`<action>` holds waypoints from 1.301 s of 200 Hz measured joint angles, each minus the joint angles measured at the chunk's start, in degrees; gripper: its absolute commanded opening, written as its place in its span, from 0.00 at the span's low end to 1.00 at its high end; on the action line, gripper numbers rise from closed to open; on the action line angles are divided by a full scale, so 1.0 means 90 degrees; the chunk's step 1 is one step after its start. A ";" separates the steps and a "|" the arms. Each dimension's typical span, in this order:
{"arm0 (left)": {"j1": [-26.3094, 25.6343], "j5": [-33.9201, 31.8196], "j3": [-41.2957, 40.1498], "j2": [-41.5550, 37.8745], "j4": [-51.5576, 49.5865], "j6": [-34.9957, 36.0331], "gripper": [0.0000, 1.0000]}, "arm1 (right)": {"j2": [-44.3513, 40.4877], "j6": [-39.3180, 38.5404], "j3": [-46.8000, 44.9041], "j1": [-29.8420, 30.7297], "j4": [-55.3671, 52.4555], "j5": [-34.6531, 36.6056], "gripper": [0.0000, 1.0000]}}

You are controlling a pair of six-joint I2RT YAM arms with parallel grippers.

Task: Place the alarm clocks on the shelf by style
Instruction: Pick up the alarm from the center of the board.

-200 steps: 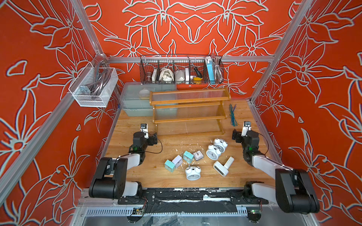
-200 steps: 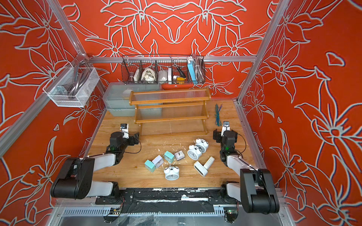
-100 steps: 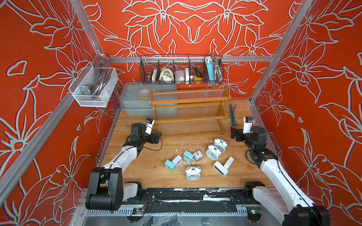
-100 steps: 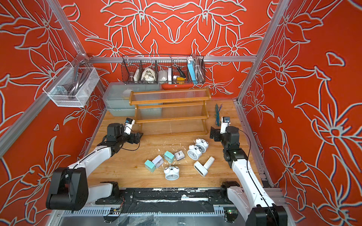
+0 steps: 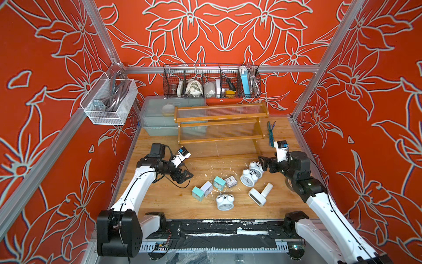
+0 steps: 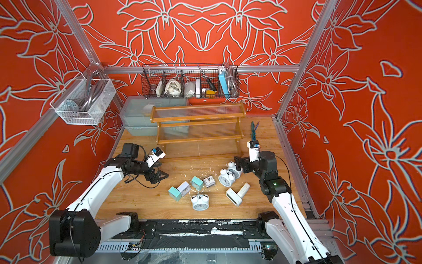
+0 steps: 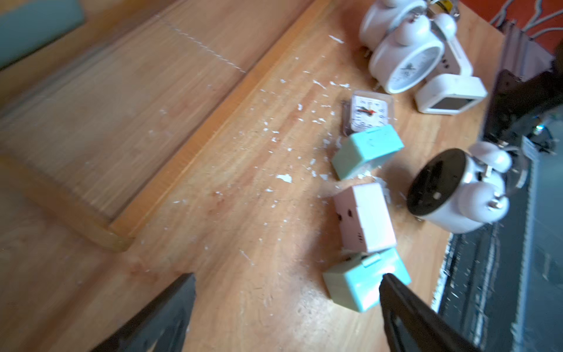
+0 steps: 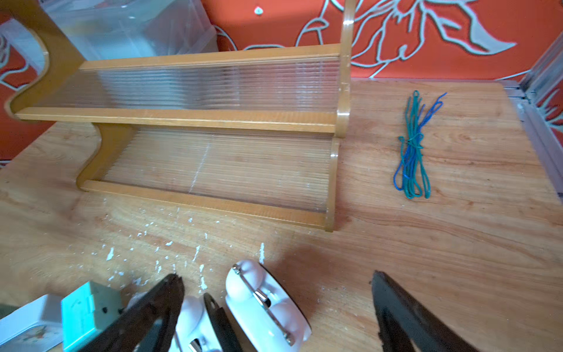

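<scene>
The wooden shelf stands at the back of the table with nothing on its tiers, and is also in the right wrist view. The alarm clocks lie in a loose group in front of it. Three are white twin-bell ones. Two are teal squares, beside a white square and a clear-cased square. Two are white digitals. My left gripper is open over bare wood, one finger next to a teal clock. My right gripper is open, with a twin-bell clock below its fingers, untouched.
A black wire basket hangs on the back wall and a white mesh basket on the left wall. Grey plastic bins stand left of the shelf. A blue-green wire bundle lies right of it. White flecks litter the wood.
Both arms have reached out from their folded rest positions toward the clocks. The left gripper came in from the left side, the right gripper over the rear twin-bell clock.
</scene>
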 measured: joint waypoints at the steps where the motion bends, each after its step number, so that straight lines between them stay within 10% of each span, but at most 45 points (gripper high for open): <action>1: 0.0000 0.0015 0.0005 0.0000 -0.0029 0.0019 0.94 | 0.0000 0.0005 0.0002 0.0005 -0.0002 -0.0005 1.00; 83: -0.0338 0.0364 -0.0138 -0.0024 -0.1192 0.1394 0.91 | -0.0010 0.0109 0.0117 0.0476 -0.0141 -0.1054 1.00; 260: -0.1639 -0.0741 -0.0840 0.0291 0.0002 0.1763 0.91 | -0.0015 0.0168 -0.0044 0.0517 -0.0163 -0.0381 1.00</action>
